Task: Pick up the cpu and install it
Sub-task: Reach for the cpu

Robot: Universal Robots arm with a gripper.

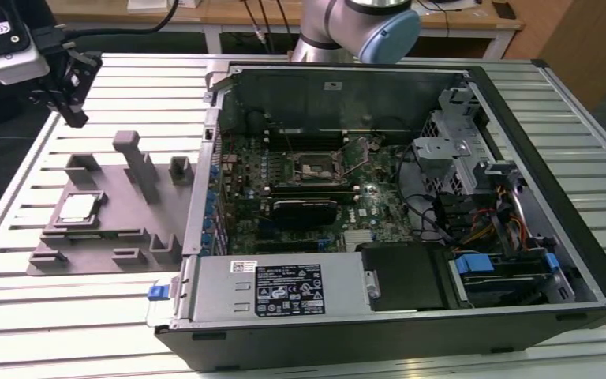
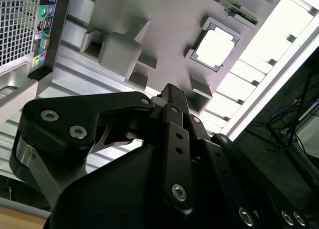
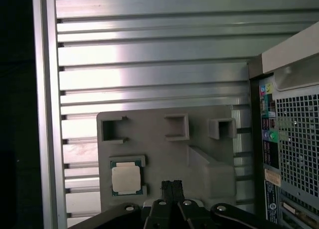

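Note:
The cpu (image 1: 79, 209) lies flat in a recess of the grey fixture plate (image 1: 114, 229) at the exterior view's left; its silver top also shows in both wrist views (image 3: 125, 178) (image 2: 215, 48). My gripper (image 1: 75, 118) hangs high above the table, behind the fixture and well apart from the cpu. Its two dark fingers (image 3: 172, 186) are pressed together with nothing between them, so it is shut. The dark metal-framed socket (image 1: 314, 167) sits in the middle of the motherboard inside the open computer case (image 1: 514, 260).
The fixture carries several upright grey posts (image 1: 135, 162) and small blocks around the cpu. The case wall (image 1: 206, 181) rises right beside the fixture. The ribbed metal table (image 1: 29, 316) ends in an edge at the exterior view's left. Cables and a drive cage (image 1: 461, 158) fill the case's right side.

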